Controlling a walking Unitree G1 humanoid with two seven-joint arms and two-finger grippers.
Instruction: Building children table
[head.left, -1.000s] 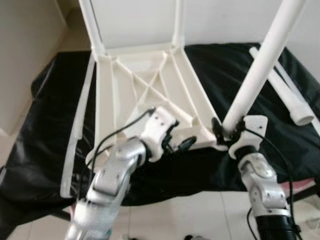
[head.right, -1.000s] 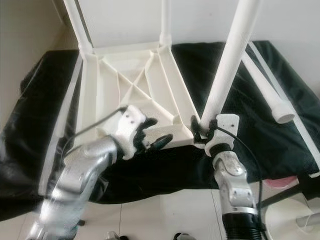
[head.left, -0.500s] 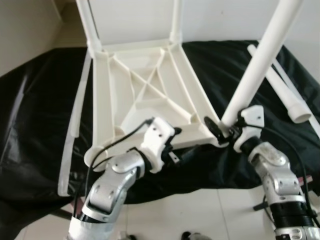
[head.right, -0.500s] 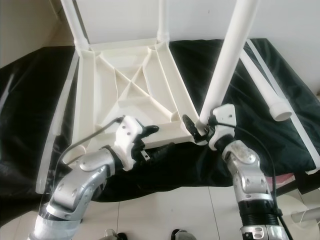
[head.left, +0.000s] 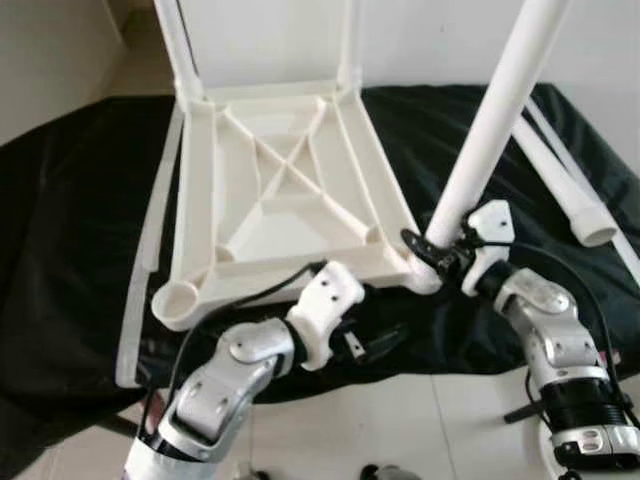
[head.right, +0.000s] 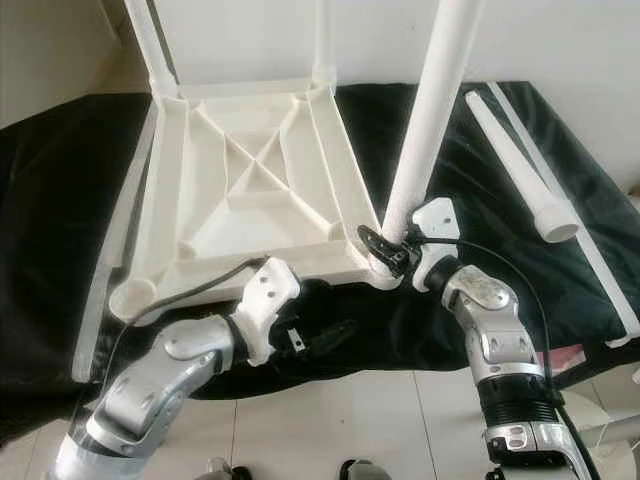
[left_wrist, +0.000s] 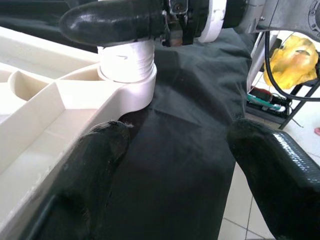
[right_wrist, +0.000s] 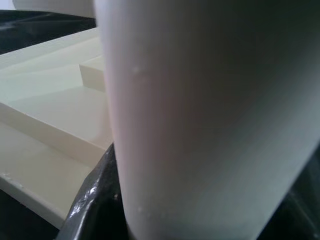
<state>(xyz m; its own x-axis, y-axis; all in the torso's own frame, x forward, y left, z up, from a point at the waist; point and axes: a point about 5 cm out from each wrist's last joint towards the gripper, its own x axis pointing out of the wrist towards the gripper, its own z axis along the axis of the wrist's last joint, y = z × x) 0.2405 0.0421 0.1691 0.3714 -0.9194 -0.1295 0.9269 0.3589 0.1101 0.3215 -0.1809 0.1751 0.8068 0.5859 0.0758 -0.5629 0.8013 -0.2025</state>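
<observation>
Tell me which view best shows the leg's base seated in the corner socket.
The left wrist view: the leg's base sits in the corner socket, with the right gripper clamped just above. The eye views show the joint smaller, partly behind that gripper. The right wrist view gives a blurred close-up of the leg, no socket.

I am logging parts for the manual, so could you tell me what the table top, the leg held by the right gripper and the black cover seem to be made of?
Table top: likely moulded plastic, cream, matte, ribbed underside. Leg: seemingly the same plastic, smooth tube. Black cover: thin glossy sheeting, wrinkled.
</observation>
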